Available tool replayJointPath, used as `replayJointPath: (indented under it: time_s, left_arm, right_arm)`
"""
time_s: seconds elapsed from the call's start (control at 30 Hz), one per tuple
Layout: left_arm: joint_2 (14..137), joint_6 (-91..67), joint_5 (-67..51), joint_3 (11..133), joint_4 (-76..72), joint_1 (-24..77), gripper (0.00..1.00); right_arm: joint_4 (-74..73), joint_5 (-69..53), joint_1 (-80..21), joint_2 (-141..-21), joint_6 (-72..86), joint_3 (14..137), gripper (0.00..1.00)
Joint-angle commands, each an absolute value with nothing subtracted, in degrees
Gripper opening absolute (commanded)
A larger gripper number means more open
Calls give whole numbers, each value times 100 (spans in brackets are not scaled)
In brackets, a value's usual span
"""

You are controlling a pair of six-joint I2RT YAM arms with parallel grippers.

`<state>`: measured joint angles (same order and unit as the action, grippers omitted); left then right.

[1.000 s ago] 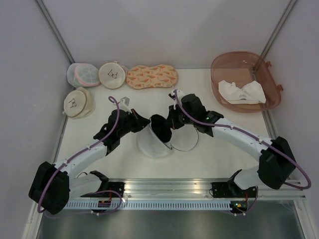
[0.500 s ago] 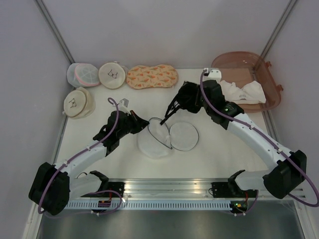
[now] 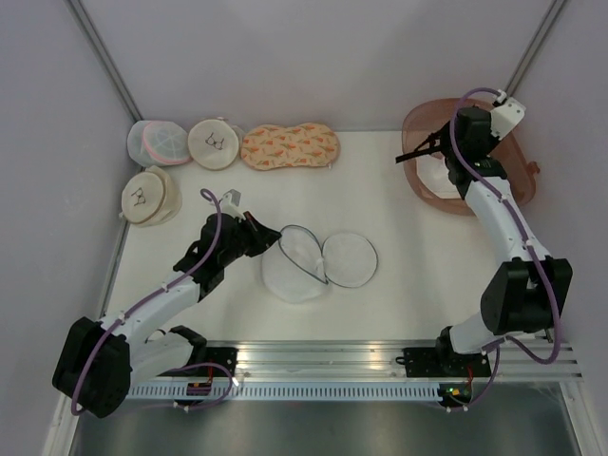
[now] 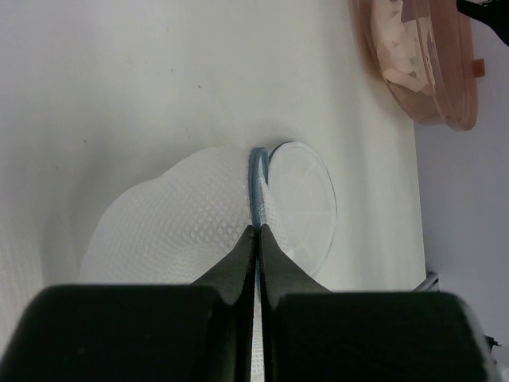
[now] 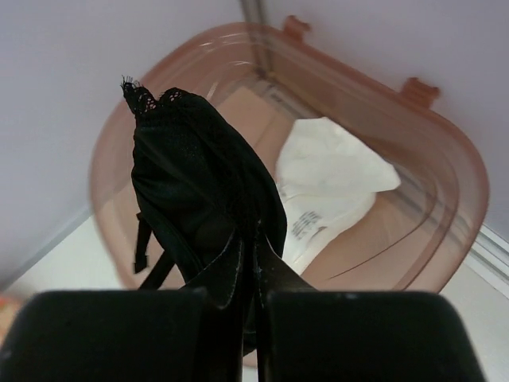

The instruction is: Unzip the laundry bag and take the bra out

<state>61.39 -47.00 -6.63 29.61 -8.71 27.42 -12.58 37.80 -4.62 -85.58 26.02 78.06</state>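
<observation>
The laundry bag (image 3: 296, 270) lies unzipped mid-table, its domed mesh half on the left and its flat round half (image 3: 350, 259) spread to the right. My left gripper (image 3: 270, 239) is shut on the bag's dark zipper rim (image 4: 257, 177) at its left side. Far to the right, my right gripper (image 3: 429, 148) hangs over the pink tub (image 3: 513, 195) and is shut on the bra (image 5: 195, 179), black lace fabric with thin straps dangling below the fingers. In the right wrist view the bra hangs above the tub's left part.
A white cloth (image 5: 338, 179) lies inside the pink translucent tub (image 5: 453, 171) at the back right. At the back left stand two cream round pouches (image 3: 215, 142), a white mesh pouch with pink trim (image 3: 158, 142) and an orange patterned pouch (image 3: 290, 146).
My right gripper lifted the black bra out of the open bag and carried it up and to the right, over the pink tub. The left gripper kept its hold on the rim.
</observation>
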Motion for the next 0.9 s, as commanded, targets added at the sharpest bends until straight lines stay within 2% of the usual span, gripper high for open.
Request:
replayJointPath:
  time_s: [0.0, 0.17, 0.2, 0.23, 0.27, 0.3, 0.37, 0.47, 0.5, 0.63, 0.67, 0.87]
  left_arm:
    - [6003, -4579, -791, 2927, -896, 2672, 2]
    - [6029, -4579, -835, 2927, -923, 2610, 2]
    - [6038, -4579, -844, 2935, -923, 2610, 2]
    - [6047, -4588, -879, 2927, -932, 2602, 2]
    - [6064, -4597, -879, 2927, -940, 2593, 2]
    - [6073, -4597, -896, 2935, -949, 2584, 2]
    - [6082, -4597, -914, 2944, -949, 2584, 2]
    - [6082, -4597, -932, 2927, -940, 2549, 2]
    - [6082, -4597, -923, 2927, -949, 2540, 2]
    - [6082, -4605, -923, 2900, -967, 2496, 2]
    - [6091, -4605, -932, 2909, -958, 2487, 2]
    - [5942, -4509, -985, 2909, -844, 2382, 2]
  right_arm:
    - [-906, 4104, -45, -8929, 2970, 8112, 0]
    - [-1213, 3911, 422, -9693, 3094, 8402, 0]
    - [-1213, 3746, 448, -9764, 3085, 8385, 6]
    - [-1309, 3596, 466, -9843, 3033, 8428, 21]
    - [-1423, 3473, 475, -10026, 2989, 8620, 52]
    - [-1546, 3132, 475, -10098, 2962, 8735, 65]
    - [-1810, 2762, 475, -10169, 2944, 8885, 73]
    - [-1531, 2006, 413, -9635, 2839, 8693, 77]
    - [-1407, 1891, 291, -9450, 2787, 8449, 89]
    - [-942, 470, -271, -8493, 2523, 7815, 91]
    - [-836, -317, -377, -8351, 2540, 7648, 92]
    - [-211, -1292, -1537, -7261, 2794, 5996, 94]
